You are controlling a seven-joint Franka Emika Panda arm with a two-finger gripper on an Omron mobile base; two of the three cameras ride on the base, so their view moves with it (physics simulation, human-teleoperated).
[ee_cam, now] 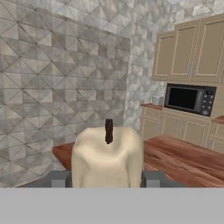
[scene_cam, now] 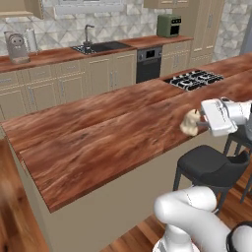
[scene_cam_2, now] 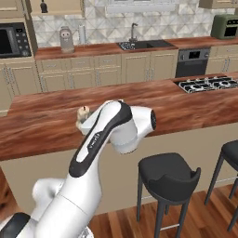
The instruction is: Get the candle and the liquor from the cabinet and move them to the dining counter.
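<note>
My gripper (scene_cam: 196,125) is shut on the candle (scene_cam: 189,123), a cream, lumpy lump with a dark wick, held upright by the near edge of the dining counter (scene_cam: 98,133). In the hand view the candle (ee_cam: 107,157) sits between both fingers (ee_cam: 59,178). From the right base camera the candle (scene_cam_2: 82,113) peeks out behind my forearm, over the counter (scene_cam_2: 42,125). Whether it touches the wood I cannot tell. A small black bottle, the liquor (scene_cam_2: 43,6), stands in the open wall cabinet (scene_cam_2: 62,6) at the far upper left.
A black cooktop (scene_cam: 194,78) is set into the counter to the right. Dark stools (scene_cam: 209,165) (scene_cam_2: 167,174) stand at its near side. On the far worktop are a sink (scene_cam: 96,47), a beige coffee machine (scene_cam: 17,47), a green toaster (scene_cam: 169,25) and a microwave (scene_cam_2: 14,39).
</note>
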